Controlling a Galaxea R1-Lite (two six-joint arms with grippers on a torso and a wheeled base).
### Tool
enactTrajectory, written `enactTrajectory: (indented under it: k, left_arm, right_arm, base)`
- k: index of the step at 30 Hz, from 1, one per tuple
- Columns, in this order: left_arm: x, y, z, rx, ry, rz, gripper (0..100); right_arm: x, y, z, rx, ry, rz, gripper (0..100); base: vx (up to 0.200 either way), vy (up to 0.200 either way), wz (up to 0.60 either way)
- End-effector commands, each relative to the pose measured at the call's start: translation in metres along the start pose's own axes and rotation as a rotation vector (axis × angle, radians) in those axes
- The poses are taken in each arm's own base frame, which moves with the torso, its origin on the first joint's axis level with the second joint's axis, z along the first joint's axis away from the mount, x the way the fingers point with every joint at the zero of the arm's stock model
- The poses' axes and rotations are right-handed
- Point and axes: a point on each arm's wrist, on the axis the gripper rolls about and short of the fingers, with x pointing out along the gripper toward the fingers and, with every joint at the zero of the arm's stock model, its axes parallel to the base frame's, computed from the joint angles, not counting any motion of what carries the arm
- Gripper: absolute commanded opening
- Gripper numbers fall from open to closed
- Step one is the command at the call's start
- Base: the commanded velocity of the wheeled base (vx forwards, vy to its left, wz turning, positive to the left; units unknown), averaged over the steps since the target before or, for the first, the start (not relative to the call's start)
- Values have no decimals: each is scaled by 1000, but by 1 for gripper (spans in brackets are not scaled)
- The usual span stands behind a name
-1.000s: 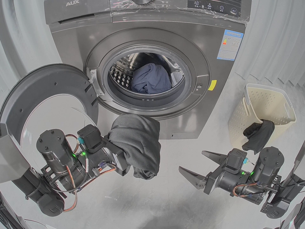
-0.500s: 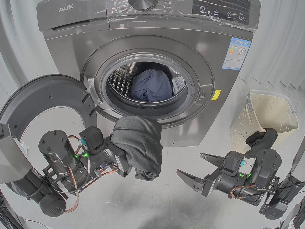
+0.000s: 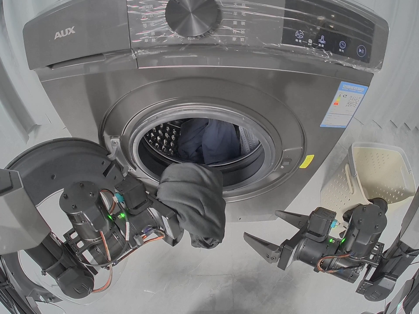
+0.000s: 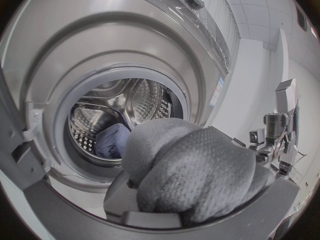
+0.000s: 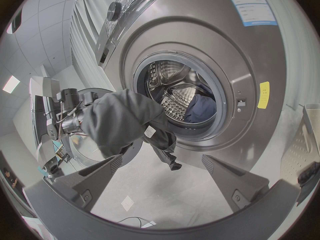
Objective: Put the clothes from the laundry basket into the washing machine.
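Grey garment point(image 3: 194, 197) hides the left end effector point(image 3: 172, 221) gripping it; right end effector point(image 3: 263, 225) gapes wide.

The washing machine point(image 3: 87, 97) has its door point(image 3: 56, 166) swung open to the left and a crumpled garment point(image 3: 209, 140) lying in its drum. Just before the lower rim of the machine's opening, a bundled garment point(image 3: 194, 197) hangs clamped in the left gripper point(image 3: 176, 219); the right gripper point(image 3: 262, 225), jaws apart, sits farther out before the machine's right half. The laundry basket point(image 3: 384, 171) stands on the floor right of the machine, beside its front corner
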Motion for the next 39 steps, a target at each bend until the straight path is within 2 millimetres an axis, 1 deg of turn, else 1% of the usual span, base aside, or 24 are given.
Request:
enactTrajectory:
  k: [1,10,14,16,17,18,19,21,24,26,29,31,34,37,39]
  left_arm:
    - [0,-3,-3,-2,12,-10,0]
    - [2,-4,-2,9,5,-14,0]
    - [8,-4,-8,8,19,-16,0]
    - [27,-1,-20,10,34,-12,0]
    - [27,-1,-20,10,34,-12,0]
    - [35,-1,-26,8,37,-13,0]
    - [47,1,-25,6,14,-11,0]
    - [61,4,-25,-4,-20,-9,0]
    - [77,10,-29,-4,-41,1,0]
    - [89,16,-36,0,-48,13,0]
    - [105,24,-44,3,-66,32,0]
    - [109,26,-44,2,-74,37,0]
    - [121,34,-48,2,-95,55,0]
    - [135,37,-49,-1,-122,60,0]
    - [145,46,-51,-2,-128,76,0]
  right_arm:
    - [-2,3,-1,-1,6,11,100]
    - [-2,7,-2,-4,8,27,100]
    - [-1,10,-1,-5,1,40,100]
    - [-2,10,-2,-3,8,38,100]
    - [-2,10,-2,-3,8,38,100]
    - [-2,10,-2,-1,10,39,100]
    - [-2,11,-2,-1,6,42,100]
    - [-2,11,-2,-1,8,43,100]
    - [-2,12,-3,0,11,44,100]
    - [-2,12,-2,0,9,44,100]
    - [-2,12,-3,0,12,47,100]
    - [-2,12,-3,0,13,47,100]
    - [-2,13,-3,0,14,50,100]
    - [-2,13,-4,0,15,49,100]
    - [-1,13,-4,1,18,49,100]
  base:
    - [0,0,0]
    - [0,0,0]
    - [0,0,0]
    - [0,0,0]
    - [0,0,0]
    - [0,0,0]
    - [0,0,0]
    - [0,0,0]
    - [0,0,0]
    - [0,0,0]
    - [0,0,0]
    - [0,0,0]
    - [0,0,0]
    - [0,0,0]
    - [0,0,0]
